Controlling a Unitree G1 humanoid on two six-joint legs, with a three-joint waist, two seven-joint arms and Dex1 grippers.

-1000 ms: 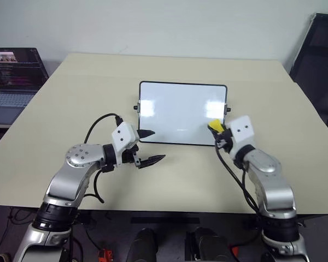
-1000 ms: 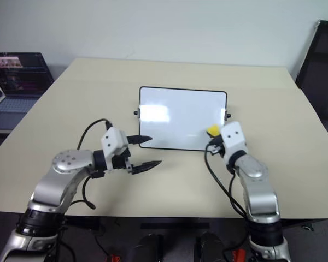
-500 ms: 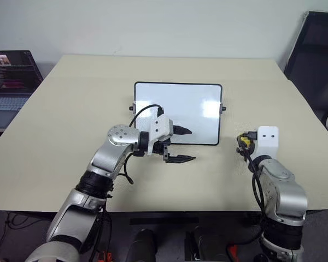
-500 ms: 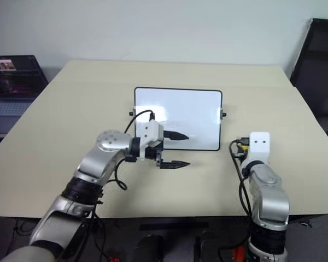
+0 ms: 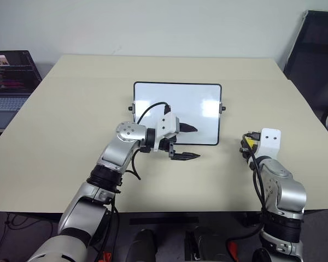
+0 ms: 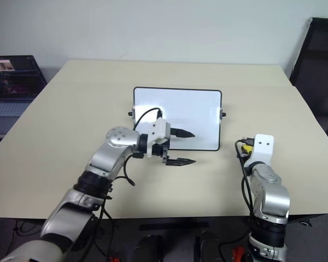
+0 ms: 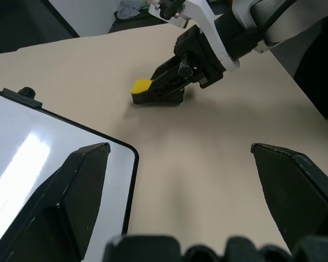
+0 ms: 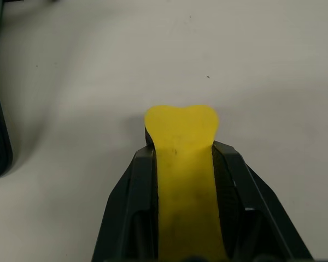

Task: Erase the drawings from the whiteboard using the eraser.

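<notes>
At the far left edge of the scene a laptop [image 5: 8, 76] sat open on a side table, clear of the work. On the bench [image 5: 71, 109] the whiteboard [image 5: 177, 112] lay flat near the middle, its face glossy with glare and bare of any drawings that could be made out, so the wiping looked done or nearly so. The left pincer [image 5: 188, 142] hovered at the board's near edge with its jaws spread wide and nothing between them, one finger over the white face and one over the bench, probably placed to steady the board. Well to the right, off the board, the right pincer [image 7: 163, 87] was lowered to the bench with its jaws narrow around the yellow eraser [image 8: 181, 158], whose tip stuck out past the fingertips [image 8: 134, 180], apparently to set it down.
</notes>
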